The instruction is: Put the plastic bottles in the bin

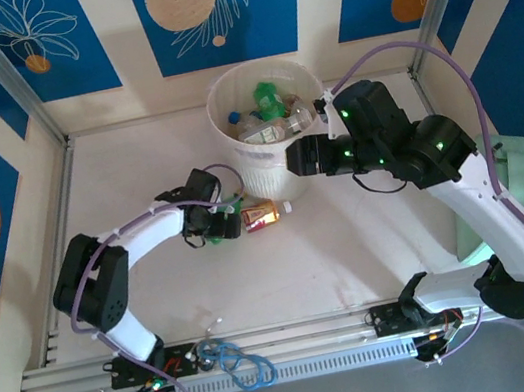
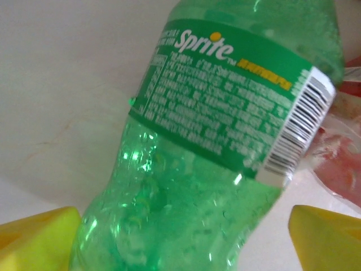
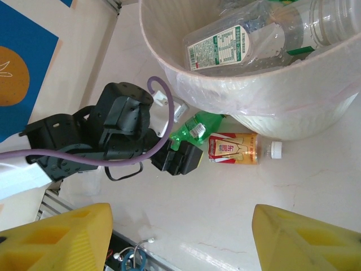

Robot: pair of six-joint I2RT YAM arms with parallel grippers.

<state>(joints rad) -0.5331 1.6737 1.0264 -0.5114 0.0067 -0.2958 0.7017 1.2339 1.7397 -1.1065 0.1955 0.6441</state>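
Observation:
A green Sprite bottle (image 2: pixel 225 113) lies on the white table between the yellow fingers of my left gripper (image 2: pixel 183 243), which stands open around it; there is a gap on the right side. From above, that left gripper (image 1: pixel 218 222) sits just in front of the bin (image 1: pixel 264 180). An amber bottle with a red label (image 1: pixel 261 215) lies right beside the green one (image 3: pixel 206 125). The bin (image 3: pixel 282 107) holds several bottles (image 1: pixel 264 119). My right gripper (image 1: pixel 295 162) hovers at the bin's front right, and its fingers (image 3: pixel 180 237) are open with nothing between them.
A mint-green case (image 1: pixel 515 161) stands at the right edge under my right arm. A blue cable coil (image 1: pixel 238 361) lies on the front rail. The amber bottle's white cap (image 3: pixel 276 150) points to the right.

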